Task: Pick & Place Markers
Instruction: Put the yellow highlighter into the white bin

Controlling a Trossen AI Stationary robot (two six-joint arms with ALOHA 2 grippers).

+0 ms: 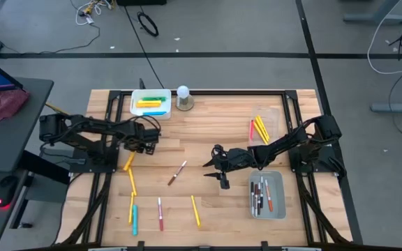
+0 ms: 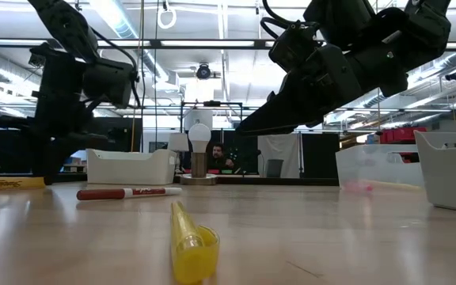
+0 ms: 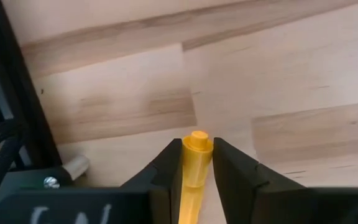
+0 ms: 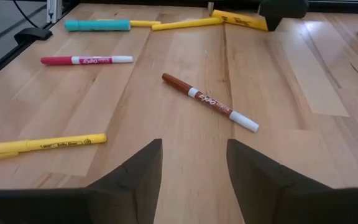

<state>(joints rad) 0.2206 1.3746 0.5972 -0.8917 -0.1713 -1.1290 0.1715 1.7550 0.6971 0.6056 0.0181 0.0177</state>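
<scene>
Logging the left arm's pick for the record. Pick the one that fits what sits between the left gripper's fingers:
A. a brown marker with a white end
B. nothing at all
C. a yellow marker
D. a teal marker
C: in the left wrist view, the left gripper has its fingers close on either side of a yellow marker, its capped end poking out past them.

Seven markers lie loose on the wooden table [image 1: 208, 202]: four yellow [image 1: 195, 210], one teal [image 1: 135, 219], one red [image 1: 160, 213] and one brown [image 1: 177, 172]. Three bins stand on it: one white bin [image 1: 134, 102], one clear bin [image 1: 274, 118], one grey bin [image 1: 279, 195]. One white ball-topped object [image 1: 183, 97] stands beside the white bin.
</scene>
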